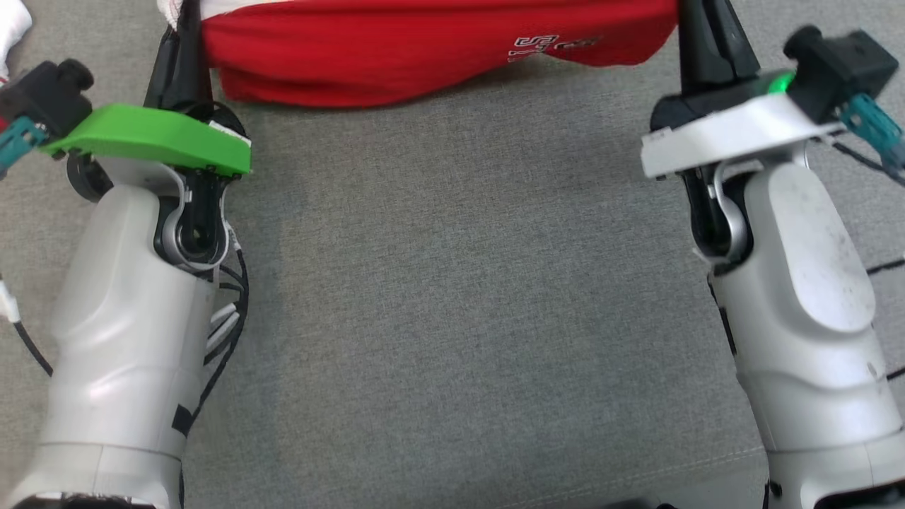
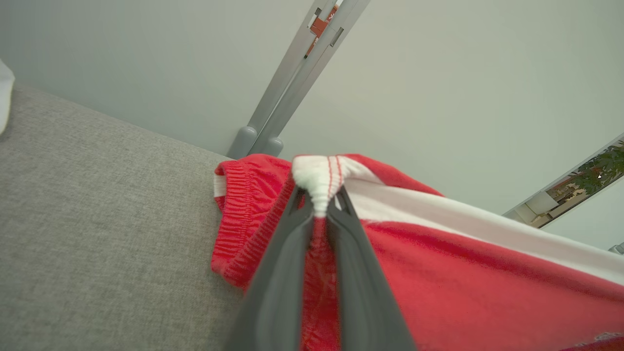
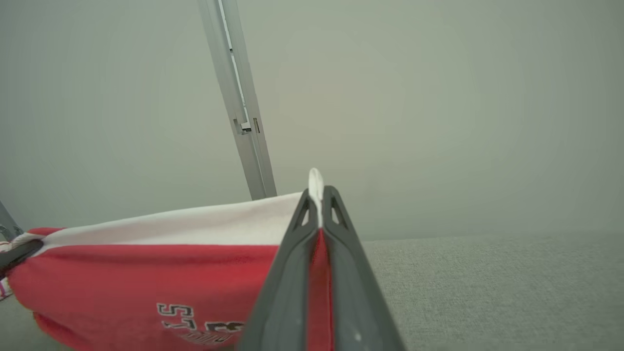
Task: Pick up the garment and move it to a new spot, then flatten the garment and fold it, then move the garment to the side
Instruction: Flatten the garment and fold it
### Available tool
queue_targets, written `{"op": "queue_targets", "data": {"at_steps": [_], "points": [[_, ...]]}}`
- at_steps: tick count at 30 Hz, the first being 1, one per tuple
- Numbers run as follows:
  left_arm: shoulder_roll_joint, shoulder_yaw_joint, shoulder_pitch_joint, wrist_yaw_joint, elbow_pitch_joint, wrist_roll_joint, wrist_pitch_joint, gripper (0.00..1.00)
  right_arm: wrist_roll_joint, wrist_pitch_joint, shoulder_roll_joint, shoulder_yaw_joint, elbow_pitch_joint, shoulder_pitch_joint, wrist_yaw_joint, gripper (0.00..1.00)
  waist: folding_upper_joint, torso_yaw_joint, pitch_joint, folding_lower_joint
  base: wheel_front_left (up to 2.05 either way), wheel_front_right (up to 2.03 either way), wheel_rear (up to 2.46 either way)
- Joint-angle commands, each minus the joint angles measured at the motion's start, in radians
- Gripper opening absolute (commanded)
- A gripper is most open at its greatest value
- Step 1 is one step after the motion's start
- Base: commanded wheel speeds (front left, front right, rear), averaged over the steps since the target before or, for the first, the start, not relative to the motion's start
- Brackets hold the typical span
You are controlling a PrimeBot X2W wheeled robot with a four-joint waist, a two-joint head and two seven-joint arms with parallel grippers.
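Observation:
The garment [image 1: 424, 53] is red with a white band and dark lettering, and it hangs stretched between my two grippers at the top of the head view. My left gripper [image 2: 319, 207] is shut on its white edge beside a ribbed red waistband [image 2: 239, 219]. My right gripper [image 3: 317, 204] is shut on the opposite end, a sliver of white cloth poking out above the fingertips. In the right wrist view the garment [image 3: 156, 273] sags to the left with its lettering [image 3: 195, 319] showing. The garment's top edge is cut off in the head view.
A grey fabric surface [image 1: 459, 318] spreads below and between my arms. A white cloth [image 1: 10, 28] lies at the far left. A pale wall with a metal post [image 3: 239, 102] stands behind the surface.

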Motion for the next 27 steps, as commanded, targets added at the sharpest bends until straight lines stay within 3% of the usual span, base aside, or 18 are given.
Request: {"op": "queue_targets", "data": {"at_steps": [1, 7, 14, 27], "points": [[0.007, 0.028, 0.029, -0.001, -0.032, 0.020, -0.009, 0.00, 0.006, -0.005, -0.006, -0.022, -0.037, 0.034, -0.002, 0.00, 0.0000, 0.008, -0.003, -0.0002, 0.00, 0.00, 0.00], [-0.026, 0.098, 0.182, -0.005, -0.239, 0.127, -0.008, 0.00, 0.029, -0.005, -0.006, -0.088, -0.212, 0.188, -0.003, 0.00, 0.0000, 0.028, -0.037, -0.0002, 0.00, 0.00, 0.00], [-0.060, 0.127, 0.417, -0.005, -0.478, 0.173, -0.009, 0.00, 0.045, -0.005, -0.005, -0.125, -0.379, 0.377, -0.003, 0.00, 0.0000, 0.037, -0.126, -0.0002, 0.00, 0.00, 0.00], [-0.102, 0.197, 0.809, -0.002, -0.721, 0.155, -0.011, 0.00, 0.037, -0.007, -0.005, -0.145, -0.594, 0.701, -0.009, 0.00, 0.0000, 0.016, -0.297, -0.0002, 0.00, 0.00, 0.00]]}}
